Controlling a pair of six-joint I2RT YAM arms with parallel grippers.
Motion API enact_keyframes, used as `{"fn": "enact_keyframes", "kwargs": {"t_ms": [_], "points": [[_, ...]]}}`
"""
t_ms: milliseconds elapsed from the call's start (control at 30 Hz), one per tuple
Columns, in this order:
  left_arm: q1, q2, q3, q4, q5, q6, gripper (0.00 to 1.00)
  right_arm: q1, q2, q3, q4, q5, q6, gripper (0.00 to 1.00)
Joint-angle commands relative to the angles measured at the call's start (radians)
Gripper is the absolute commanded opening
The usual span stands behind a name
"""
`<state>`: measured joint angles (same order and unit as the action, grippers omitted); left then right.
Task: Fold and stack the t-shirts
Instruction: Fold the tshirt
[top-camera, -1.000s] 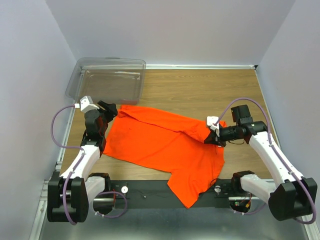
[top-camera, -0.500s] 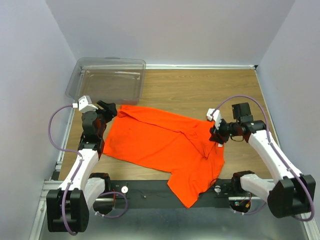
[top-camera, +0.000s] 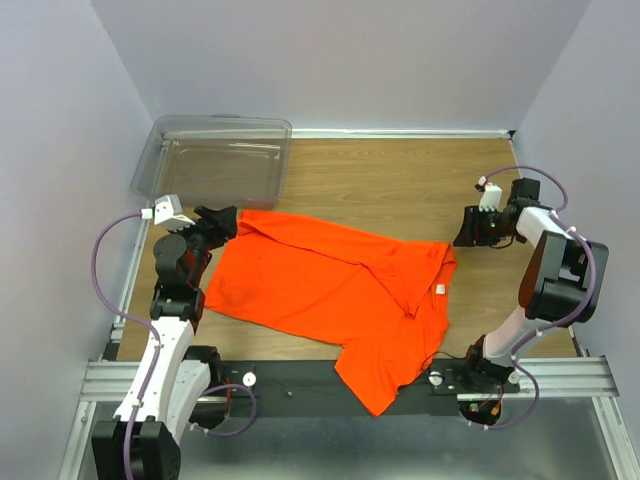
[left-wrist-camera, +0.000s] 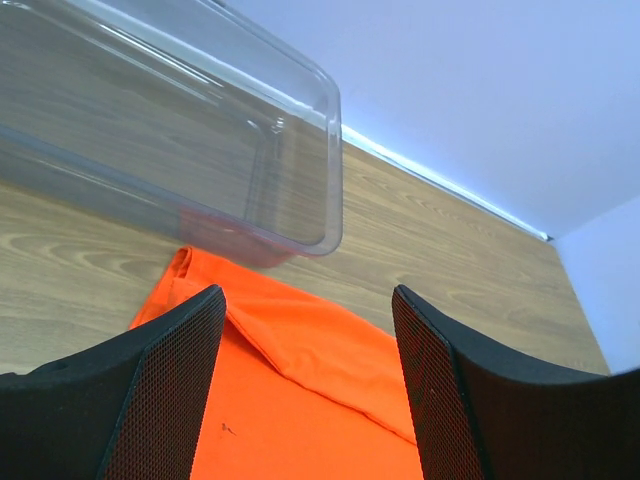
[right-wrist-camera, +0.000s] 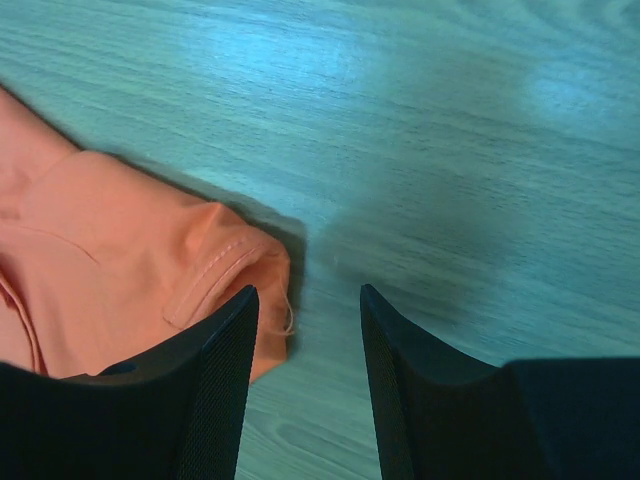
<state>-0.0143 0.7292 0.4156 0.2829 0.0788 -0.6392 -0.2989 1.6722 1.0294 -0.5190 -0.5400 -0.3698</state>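
Note:
One bright orange t-shirt (top-camera: 330, 290) lies spread and partly folded across the wooden table, its lower part hanging over the near edge. A small white tag (top-camera: 439, 290) shows near its right edge. My left gripper (top-camera: 220, 222) hovers open over the shirt's far left corner. In the left wrist view the orange t-shirt (left-wrist-camera: 300, 400) shows between the gripper's (left-wrist-camera: 310, 390) spread fingers. My right gripper (top-camera: 465, 230) is open just right of the shirt. In the right wrist view the gripper (right-wrist-camera: 308, 370) holds nothing, and the t-shirt's hem (right-wrist-camera: 130, 270) lies to the left of it.
A clear plastic bin (top-camera: 215, 160) stands at the far left of the table, just behind the left gripper; its rim (left-wrist-camera: 335, 160) shows in the left wrist view. Bare wood (top-camera: 400, 185) stretches behind the shirt. Pale walls enclose the table on three sides.
My right gripper opened, let go of the shirt's right edge and drew back to the right. That edge now lies flat. My left arm rose slightly.

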Motion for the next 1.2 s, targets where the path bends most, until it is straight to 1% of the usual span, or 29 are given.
{"fn": "enact_keyframes", "kwargs": {"t_ms": [0, 100, 300, 600, 667, 767, 867, 900, 933, 967, 1067, 1167], "points": [[0.007, -0.028, -0.029, -0.022, 0.055, 0.012, 0.75, -0.005, 0.073, 0.031, 0.017, -0.005, 0.081, 0.53], [0.007, -0.031, -0.034, -0.018, 0.062, 0.009, 0.76, -0.005, 0.078, 0.021, 0.017, 0.000, 0.077, 0.52], [0.007, -0.019, -0.035, -0.001, 0.082, 0.004, 0.76, -0.006, 0.083, -0.011, 0.002, -0.046, 0.060, 0.49], [0.007, -0.017, -0.032, 0.001, 0.095, 0.001, 0.76, -0.002, 0.132, -0.025, -0.059, -0.081, 0.008, 0.45], [0.007, -0.017, -0.037, 0.001, 0.095, 0.000, 0.75, 0.003, 0.136, -0.025, -0.070, -0.095, 0.003, 0.43], [0.007, -0.020, -0.035, -0.004, 0.096, -0.001, 0.76, 0.004, 0.144, -0.014, -0.087, -0.112, -0.003, 0.34], [0.007, -0.027, -0.031, -0.014, 0.095, 0.001, 0.76, 0.003, 0.149, 0.014, -0.090, -0.089, -0.003, 0.22], [0.007, -0.028, -0.026, -0.017, 0.092, 0.004, 0.76, 0.003, 0.149, 0.024, -0.090, -0.081, -0.003, 0.16], [0.007, -0.031, -0.023, -0.028, 0.088, 0.006, 0.76, 0.000, 0.156, 0.035, -0.090, -0.069, -0.004, 0.13], [0.007, -0.036, -0.018, -0.033, 0.085, 0.010, 0.75, -0.012, 0.162, 0.067, -0.090, -0.067, -0.001, 0.08], [0.007, -0.039, -0.009, -0.048, 0.079, 0.016, 0.75, -0.035, 0.204, 0.127, -0.090, -0.031, -0.001, 0.02], [0.007, -0.037, 0.003, -0.053, 0.079, 0.018, 0.75, -0.068, 0.263, 0.227, -0.088, 0.031, -0.012, 0.01]]}}
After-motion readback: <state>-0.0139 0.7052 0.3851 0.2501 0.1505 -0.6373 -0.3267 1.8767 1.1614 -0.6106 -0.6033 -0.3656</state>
